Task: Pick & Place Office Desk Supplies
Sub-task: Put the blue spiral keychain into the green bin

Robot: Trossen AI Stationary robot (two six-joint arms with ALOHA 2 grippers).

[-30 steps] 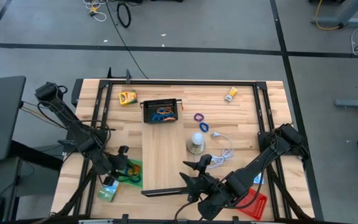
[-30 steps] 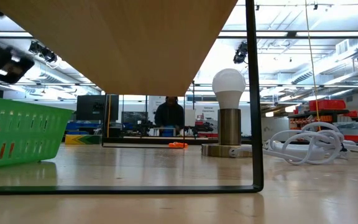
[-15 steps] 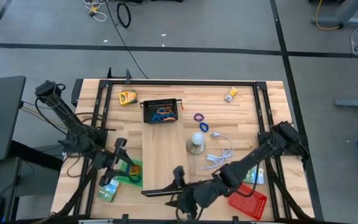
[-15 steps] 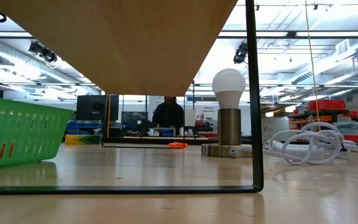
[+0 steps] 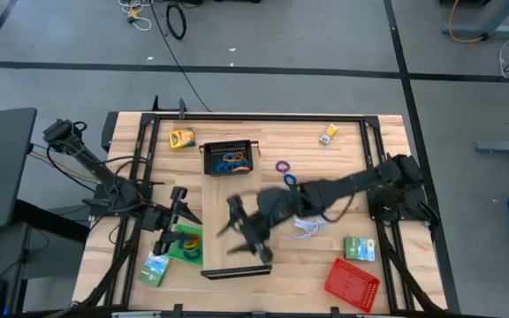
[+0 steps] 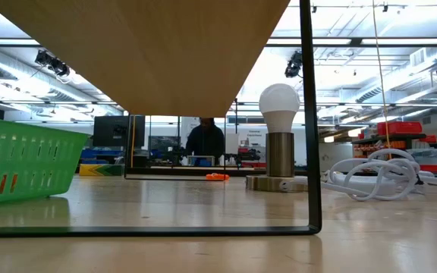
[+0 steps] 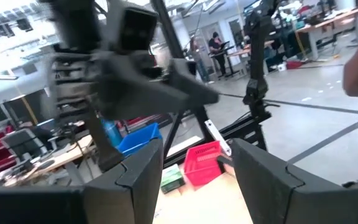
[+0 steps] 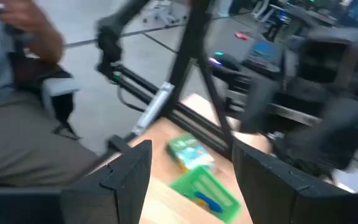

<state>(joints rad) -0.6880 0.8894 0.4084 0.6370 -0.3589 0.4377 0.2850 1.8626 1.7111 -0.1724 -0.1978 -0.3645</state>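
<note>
While both arms hung above the table, the left gripper (image 5: 184,205) stood unclenched and empty over the green tray (image 5: 184,245) at lower left; the right gripper (image 5: 246,231), likewise spread, hovered mid-frame; beyond, purple loop (image 5: 282,166), blue loop (image 5: 290,180) and yellow box (image 5: 328,133) lay apart.

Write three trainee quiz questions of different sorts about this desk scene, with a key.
1. True or false: the black mesh tray holds blue and orange looped items.
2. Multiple choice: where does the red mesh tray sit in the high view? A) near the right arm's front corner of the table B) beside the yellow box C) inside the green mesh tray
3. Fill in: the left pincer hangs with its jaws ____ above the green mesh tray, holding nothing.

Key: 1 true; 2 A; 3 open.
</note>
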